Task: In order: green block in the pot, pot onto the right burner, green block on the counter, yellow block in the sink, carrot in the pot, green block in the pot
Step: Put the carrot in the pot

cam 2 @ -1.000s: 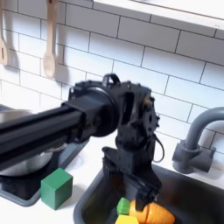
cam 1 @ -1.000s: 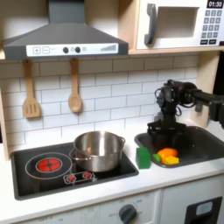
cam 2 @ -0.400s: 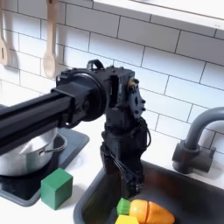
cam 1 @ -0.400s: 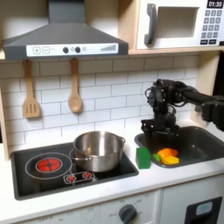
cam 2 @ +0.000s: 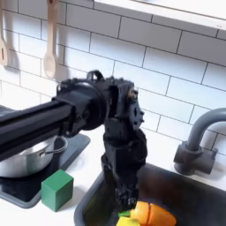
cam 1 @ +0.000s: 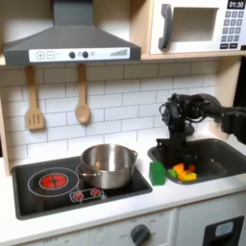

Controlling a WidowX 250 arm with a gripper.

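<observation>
The green block (cam 1: 158,172) (cam 2: 57,190) stands on the pale counter (cam 1: 183,197) (cam 2: 22,212) between the stovetop and the sink (cam 1: 216,159) (cam 2: 181,190). On the stovetop's right burner sits the steel pot (cam 1: 106,165) (cam 2: 25,161). Inside the sink, at its near left corner, lie the orange carrot (cam 1: 184,170) (cam 2: 154,214) and the yellow block (cam 1: 183,177) (cam 2: 129,222), touching each other. My gripper (cam 1: 174,159) (cam 2: 124,196) points down into the sink just above the carrot's green end, open and holding nothing.
A black stovetop (cam 1: 58,183) with a red-lit left burner fills the first exterior view's left. The grey faucet (cam 2: 199,141) rises behind the sink. Two wooden utensils (cam 1: 82,96) hang on the tiled wall. A microwave (cam 1: 197,24) sits overhead.
My gripper has shifted toward the first exterior view's left and dropped lower into the sink, closer to the carrot. The blocks, carrot and pot have not moved.
</observation>
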